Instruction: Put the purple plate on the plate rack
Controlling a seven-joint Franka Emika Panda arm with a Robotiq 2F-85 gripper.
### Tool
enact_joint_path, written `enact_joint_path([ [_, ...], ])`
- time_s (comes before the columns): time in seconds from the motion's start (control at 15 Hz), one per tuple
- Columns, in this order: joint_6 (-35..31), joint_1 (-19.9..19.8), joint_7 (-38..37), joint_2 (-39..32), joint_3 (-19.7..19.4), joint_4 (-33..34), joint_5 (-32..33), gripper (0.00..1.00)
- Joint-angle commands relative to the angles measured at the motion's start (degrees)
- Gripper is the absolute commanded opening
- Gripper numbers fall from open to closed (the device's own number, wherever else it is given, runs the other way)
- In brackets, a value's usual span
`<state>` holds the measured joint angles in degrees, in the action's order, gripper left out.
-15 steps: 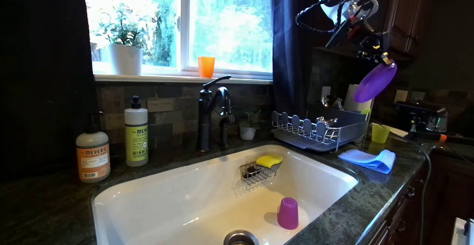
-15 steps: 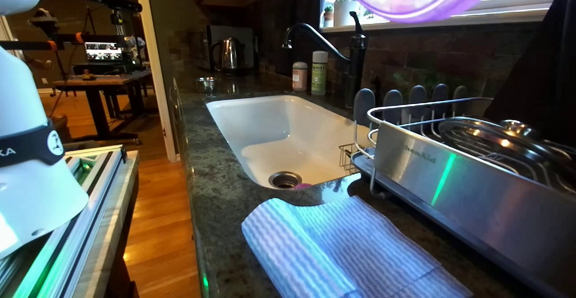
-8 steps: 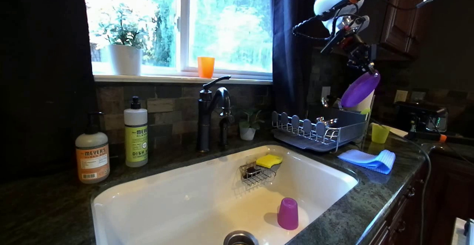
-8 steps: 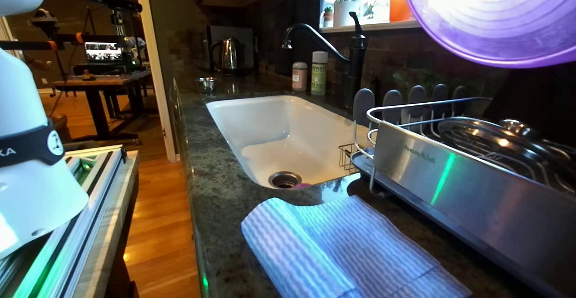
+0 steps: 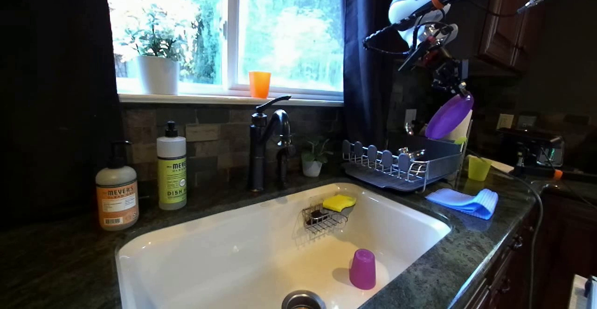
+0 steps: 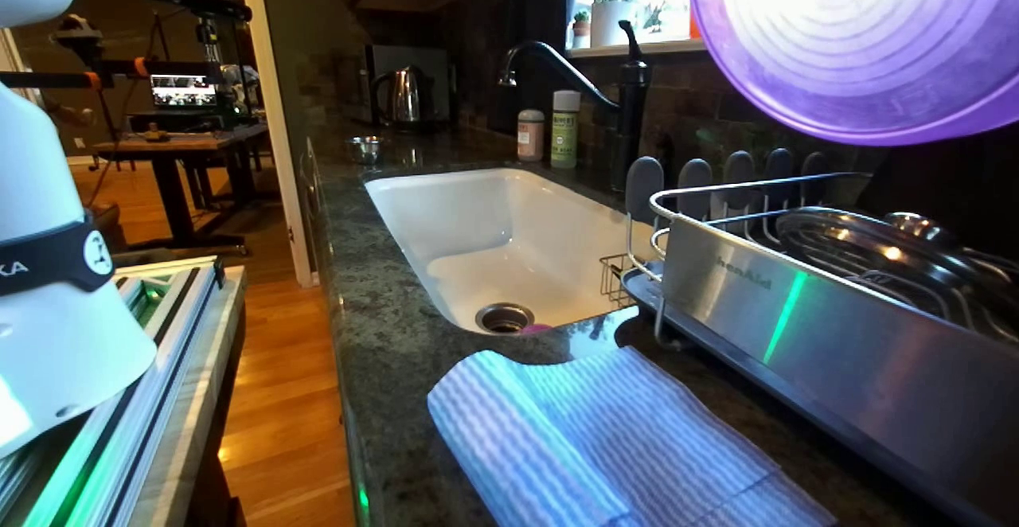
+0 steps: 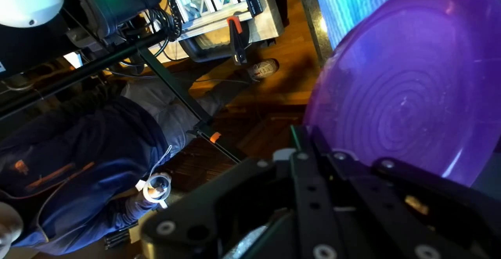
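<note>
Along the mottled counter (image 5: 419,271), from the left, stand an orange-labelled bottle (image 5: 116,204) and a yellow-green bottle (image 5: 172,173), then a black curved faucet (image 5: 257,155) behind the smooth white sink (image 5: 196,248), where a tapered purple cup (image 5: 363,270) sits upside down. Next comes the plate rack (image 5: 444,164), silvery wire with rounded grey prong tips and a brushed-metal side. Above it, in an exterior view, hangs the glossy purple plate (image 5: 450,116), steeply tilted, its oval outline slanting from upper right to lower left; the wrist view shows concentric rings on its round face. The claw (image 5: 462,88) pinches its upper rim. Farther right are a striped blue cloth (image 5: 466,201) and a green cup (image 5: 479,169).
</note>
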<state>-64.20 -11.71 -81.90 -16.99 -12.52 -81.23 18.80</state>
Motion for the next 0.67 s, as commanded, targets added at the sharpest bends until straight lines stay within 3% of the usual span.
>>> enact_joint_path([
  [0.0,2.59,0.87,1.79,-2.11,-0.17,0.1,-0.18,0.01],
  [0.6,2.04,-0.3,2.37,-6.25,-1.51,-2.12,0.07,0.01],
])
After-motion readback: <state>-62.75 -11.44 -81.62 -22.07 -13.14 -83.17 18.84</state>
